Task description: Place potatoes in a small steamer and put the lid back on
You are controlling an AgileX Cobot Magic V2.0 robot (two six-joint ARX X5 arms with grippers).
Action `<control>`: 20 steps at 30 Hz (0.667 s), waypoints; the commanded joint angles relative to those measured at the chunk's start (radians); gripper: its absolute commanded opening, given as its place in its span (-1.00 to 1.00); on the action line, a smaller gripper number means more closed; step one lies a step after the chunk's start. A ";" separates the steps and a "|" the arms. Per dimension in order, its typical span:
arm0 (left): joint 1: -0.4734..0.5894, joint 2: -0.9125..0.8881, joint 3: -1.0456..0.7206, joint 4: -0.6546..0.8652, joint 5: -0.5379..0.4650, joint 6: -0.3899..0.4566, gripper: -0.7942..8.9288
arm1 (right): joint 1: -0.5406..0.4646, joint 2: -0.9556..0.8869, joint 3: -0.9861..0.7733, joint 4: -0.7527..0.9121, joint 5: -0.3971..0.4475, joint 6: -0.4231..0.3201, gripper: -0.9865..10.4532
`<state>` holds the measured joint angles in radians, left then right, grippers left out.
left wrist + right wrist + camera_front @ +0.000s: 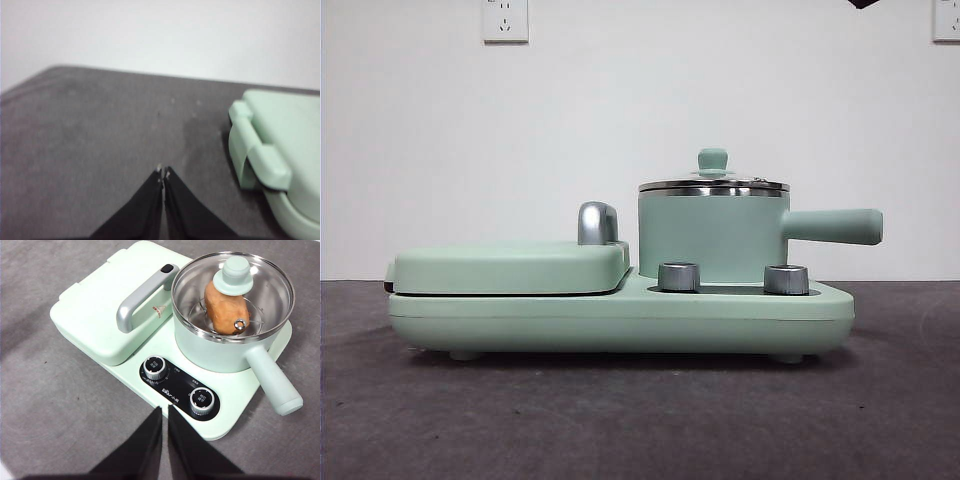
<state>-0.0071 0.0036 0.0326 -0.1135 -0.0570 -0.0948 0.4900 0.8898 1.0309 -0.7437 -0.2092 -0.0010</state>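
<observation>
— Mint-green small steamer [712, 238] stands right on the cooker base [620, 320], the lid [713, 183] on it?
— Yes. Left gripper [163, 173], jaws pressed together, hangs over bare table [100, 130]. Right gripper [164, 411], jaws likewise together, hovers near the dials [202, 401]; the potato [225, 307] lies under the glass
</observation>
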 commanded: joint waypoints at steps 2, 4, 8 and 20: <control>0.001 -0.001 -0.020 0.002 -0.003 -0.016 -0.82 | 0.005 0.004 0.008 0.009 0.000 0.004 -0.80; 0.001 -0.001 -0.020 0.002 -0.003 -0.016 -0.82 | 0.005 0.004 0.008 0.009 0.000 0.004 -0.80; 0.001 -0.001 -0.020 0.002 -0.003 -0.016 -0.82 | 0.005 0.004 0.008 0.009 0.000 0.004 -0.80; 0.001 -0.001 -0.020 0.002 -0.003 -0.016 -0.82 | 0.003 -0.008 -0.018 0.050 0.054 -0.099 -0.80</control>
<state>-0.0071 0.0036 0.0326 -0.1230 -0.0570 -0.1009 0.4881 0.8810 1.0138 -0.6994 -0.1650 -0.0532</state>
